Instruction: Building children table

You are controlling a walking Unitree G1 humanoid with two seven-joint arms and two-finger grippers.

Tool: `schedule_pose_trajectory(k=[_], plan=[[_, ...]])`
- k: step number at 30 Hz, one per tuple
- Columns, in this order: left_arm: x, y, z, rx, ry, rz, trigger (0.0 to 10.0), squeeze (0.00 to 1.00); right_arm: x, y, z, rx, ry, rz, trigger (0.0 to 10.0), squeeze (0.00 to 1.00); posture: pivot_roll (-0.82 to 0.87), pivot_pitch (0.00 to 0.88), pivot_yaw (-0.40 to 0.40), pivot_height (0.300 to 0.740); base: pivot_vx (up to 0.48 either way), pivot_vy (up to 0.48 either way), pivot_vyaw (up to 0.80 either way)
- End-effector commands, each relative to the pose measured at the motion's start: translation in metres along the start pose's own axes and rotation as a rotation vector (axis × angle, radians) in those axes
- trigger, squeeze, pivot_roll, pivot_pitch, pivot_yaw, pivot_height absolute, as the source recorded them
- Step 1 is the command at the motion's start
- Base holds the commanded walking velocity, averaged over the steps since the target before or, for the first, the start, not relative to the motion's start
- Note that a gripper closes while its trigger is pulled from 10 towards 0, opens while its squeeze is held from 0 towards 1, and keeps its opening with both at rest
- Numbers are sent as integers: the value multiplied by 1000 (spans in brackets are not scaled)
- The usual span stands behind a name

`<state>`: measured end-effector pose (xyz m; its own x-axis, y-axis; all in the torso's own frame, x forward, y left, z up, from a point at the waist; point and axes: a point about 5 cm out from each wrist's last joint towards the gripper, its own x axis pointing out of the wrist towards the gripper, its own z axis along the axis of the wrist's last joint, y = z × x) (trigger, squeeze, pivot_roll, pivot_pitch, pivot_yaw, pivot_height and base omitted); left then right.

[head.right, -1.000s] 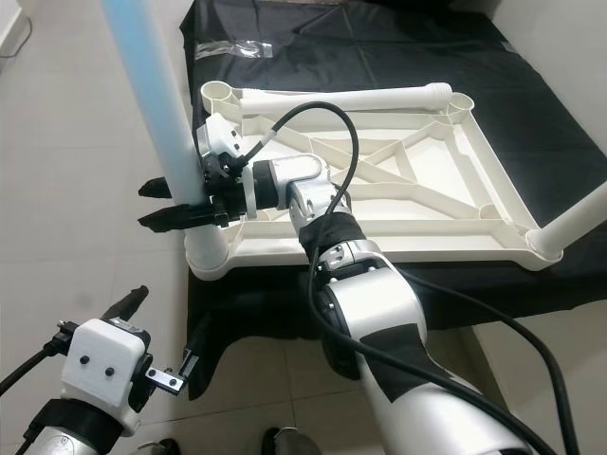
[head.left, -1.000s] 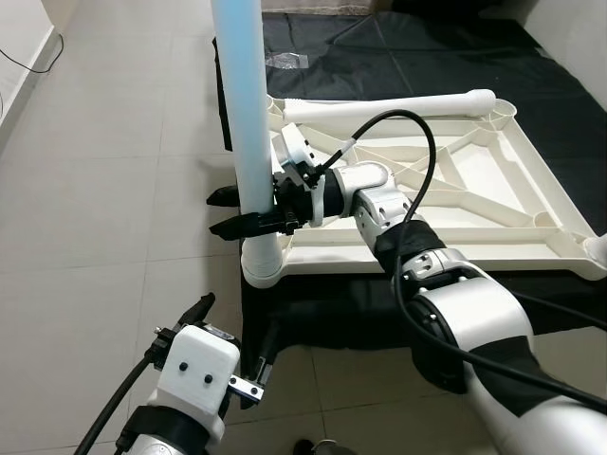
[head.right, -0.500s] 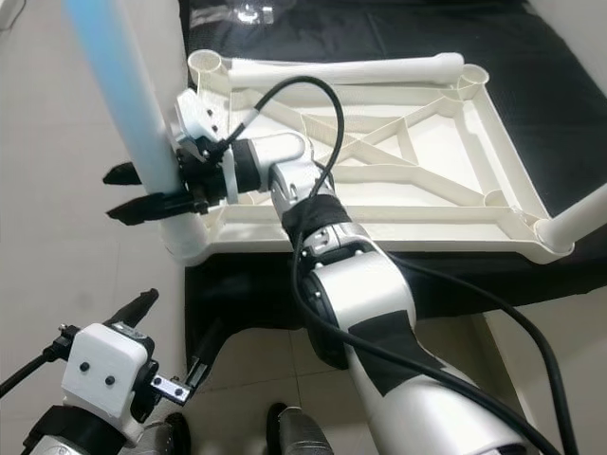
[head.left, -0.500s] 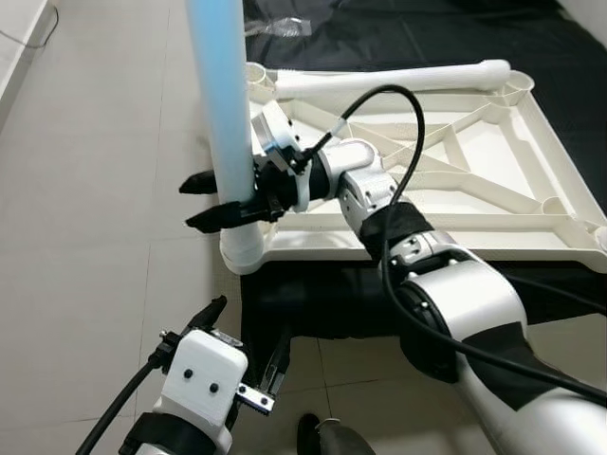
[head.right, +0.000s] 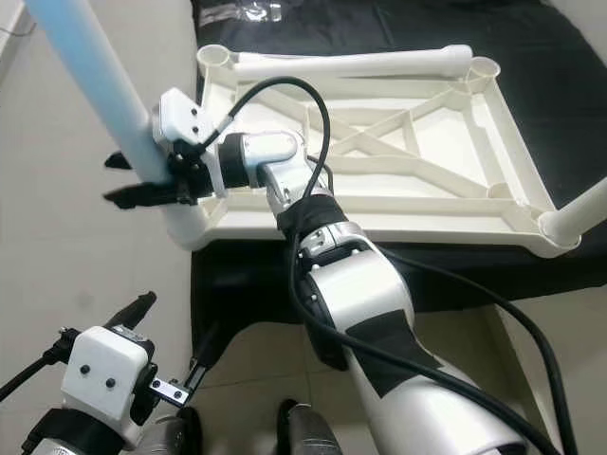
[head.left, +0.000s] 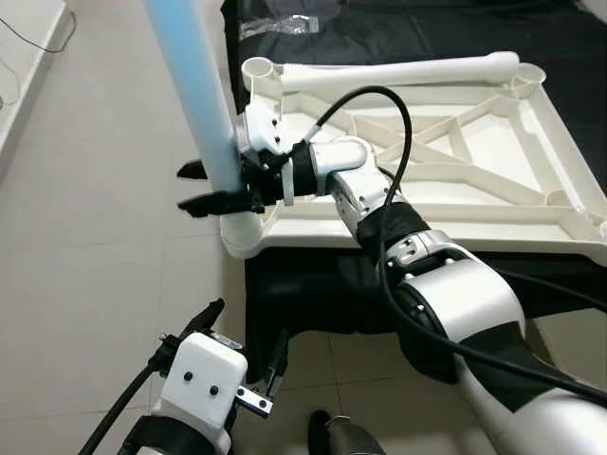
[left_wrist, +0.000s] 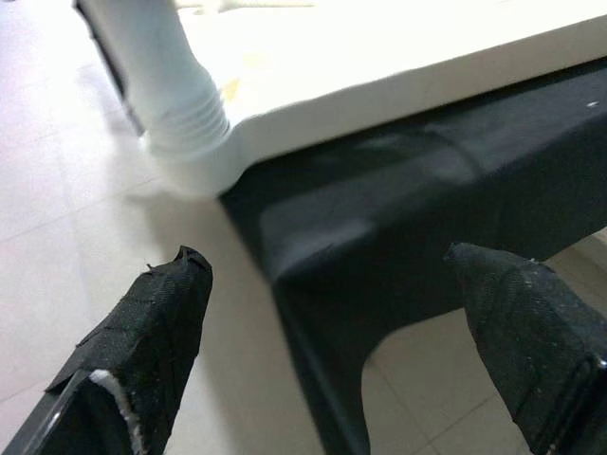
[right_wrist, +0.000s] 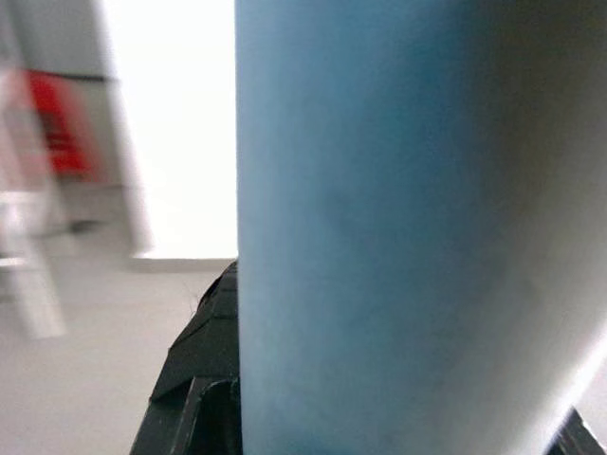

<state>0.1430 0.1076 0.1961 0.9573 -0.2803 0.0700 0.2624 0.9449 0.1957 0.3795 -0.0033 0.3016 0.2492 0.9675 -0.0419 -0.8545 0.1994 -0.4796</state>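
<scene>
While the right gripper clamps its black fingers around the light blue table leg standing in the near-left corner socket of the upturned white tabletop, the left gripper hangs spread wide, apparently empty, above the floor.

blue leg: top cut off by the frame edge
right wrist background: blurred (a red smear, unidentifiable)
</scene>
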Motion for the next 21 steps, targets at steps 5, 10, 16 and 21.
schedule_pose_trajectory(k=[5, 10, 16, 21], plan=[[-2, 2, -1, 9, 21, 14, 10000, 0, -29, -15, -51, 66, 306, -387, 0, 0, 220, 353, -81, 740, 0, 0, 0], [-2, 2, -1, 10, 23, 17, 10000, 0, -41, -25, -56, 168, 299, -630, 0, 0, 210, 347, -80, 740, 0, 0, 0], [3, 4, -1, 12, 19, 14, 10000, 0, -43, -18, -80, 570, 215, -1086, 0, 0, 201, 323, -74, 740, 0, 0, 0], [2, 5, -3, 17, 23, 19, 10000, 0, -32, -10, -81, 660, 151, -1152, 0, 0, 207, 306, -77, 740, 0, 0, 0]])
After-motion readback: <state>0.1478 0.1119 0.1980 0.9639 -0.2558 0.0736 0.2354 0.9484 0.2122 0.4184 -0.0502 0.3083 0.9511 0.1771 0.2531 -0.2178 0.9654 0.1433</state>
